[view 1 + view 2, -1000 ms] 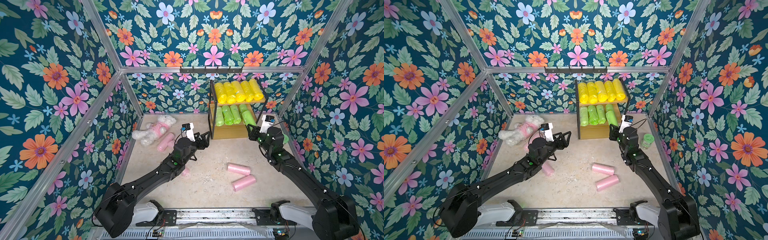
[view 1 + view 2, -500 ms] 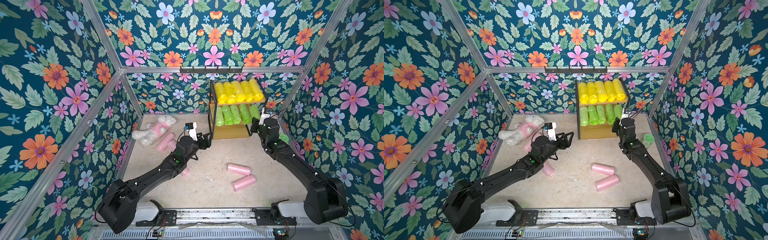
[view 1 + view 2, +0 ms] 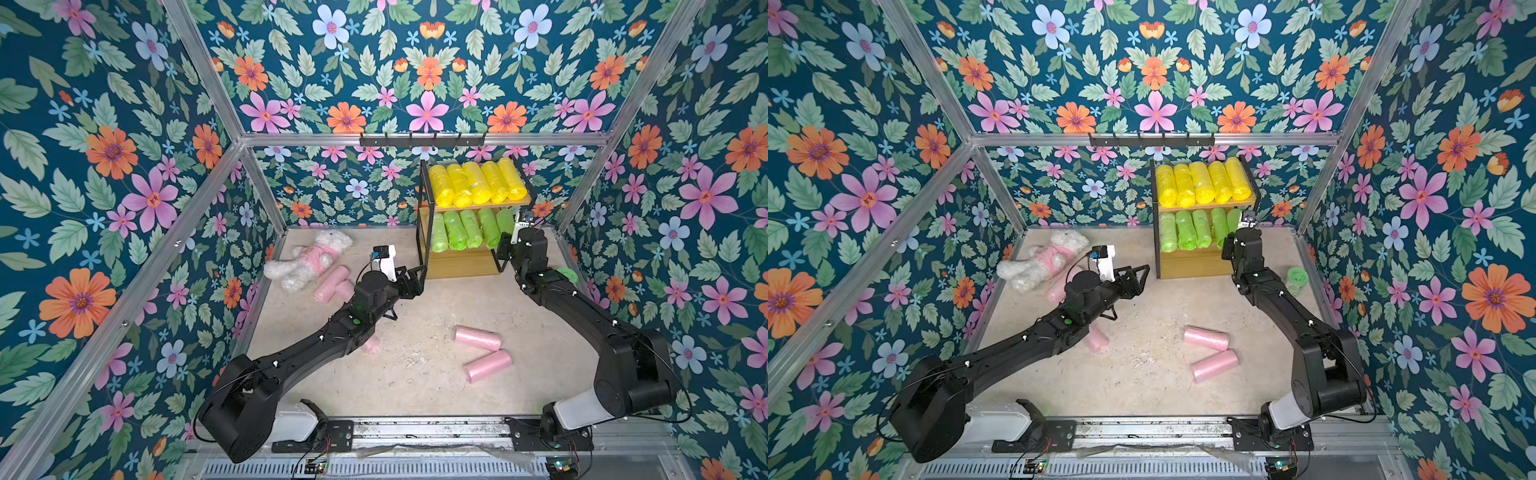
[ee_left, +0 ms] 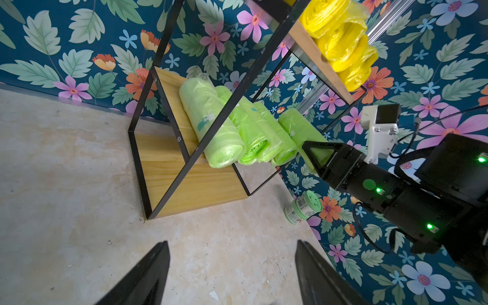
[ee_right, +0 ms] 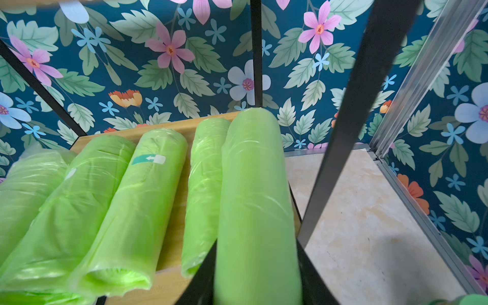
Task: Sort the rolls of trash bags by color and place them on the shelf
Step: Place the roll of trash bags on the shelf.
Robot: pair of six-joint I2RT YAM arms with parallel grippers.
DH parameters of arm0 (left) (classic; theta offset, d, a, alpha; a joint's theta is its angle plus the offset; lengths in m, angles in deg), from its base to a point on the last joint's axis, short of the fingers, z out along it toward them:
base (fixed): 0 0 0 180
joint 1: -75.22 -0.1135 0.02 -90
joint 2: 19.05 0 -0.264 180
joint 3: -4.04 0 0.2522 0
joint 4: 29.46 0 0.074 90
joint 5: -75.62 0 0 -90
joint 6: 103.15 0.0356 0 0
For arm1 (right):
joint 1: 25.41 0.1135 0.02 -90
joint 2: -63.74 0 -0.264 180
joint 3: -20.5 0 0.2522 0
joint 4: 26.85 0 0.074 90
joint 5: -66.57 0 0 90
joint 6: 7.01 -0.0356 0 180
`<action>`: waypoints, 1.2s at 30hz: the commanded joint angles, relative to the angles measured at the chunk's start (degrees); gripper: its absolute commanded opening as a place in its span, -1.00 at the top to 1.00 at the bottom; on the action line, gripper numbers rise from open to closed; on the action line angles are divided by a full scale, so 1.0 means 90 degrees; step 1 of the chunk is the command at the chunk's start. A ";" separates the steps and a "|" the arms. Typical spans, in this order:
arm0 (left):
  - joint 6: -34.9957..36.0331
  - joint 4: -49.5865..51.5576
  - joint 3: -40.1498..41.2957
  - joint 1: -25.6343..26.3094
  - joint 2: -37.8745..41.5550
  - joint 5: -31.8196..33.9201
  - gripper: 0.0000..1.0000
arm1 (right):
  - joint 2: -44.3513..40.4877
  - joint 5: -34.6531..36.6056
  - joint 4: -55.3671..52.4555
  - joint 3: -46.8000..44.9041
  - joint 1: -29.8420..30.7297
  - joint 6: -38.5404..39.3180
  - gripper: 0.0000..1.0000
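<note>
My right claw (image 4: 318, 154) clamped a green roll (image 5: 253, 184) over the shelf (image 3: 465, 266) middle tier. Left claw (image 4: 231, 245) gaped empty. Yellow rolls (image 3: 478, 183) filled the top.

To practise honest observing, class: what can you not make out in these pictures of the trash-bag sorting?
- Pink roll: mostly under the left arm in both top views.
- Green-lidded jar: partly behind the right arm in a top view.
- Right gripper: in the right wrist view the green roll it clamps covers most of its jaws.
- Whether that roll rests on the shelf: hidden by the roll itself.
- Sticker print: too small.
</note>
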 commanded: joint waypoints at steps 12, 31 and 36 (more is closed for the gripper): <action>-0.0061 -0.0084 0.0033 -0.0009 0.0008 -0.0019 -0.60 | 0.0275 -0.0090 0.0016 0.0283 -0.0002 0.0124 0.20; -0.0120 -0.0103 0.0073 -0.0009 0.0028 -0.0036 -0.60 | 0.0729 -0.0061 0.0320 0.0477 -0.0060 0.0225 0.07; -0.0130 -0.0103 0.0071 -0.0009 0.0038 -0.0056 -0.60 | 0.0728 -0.0052 0.0336 0.0434 -0.0071 0.0230 0.02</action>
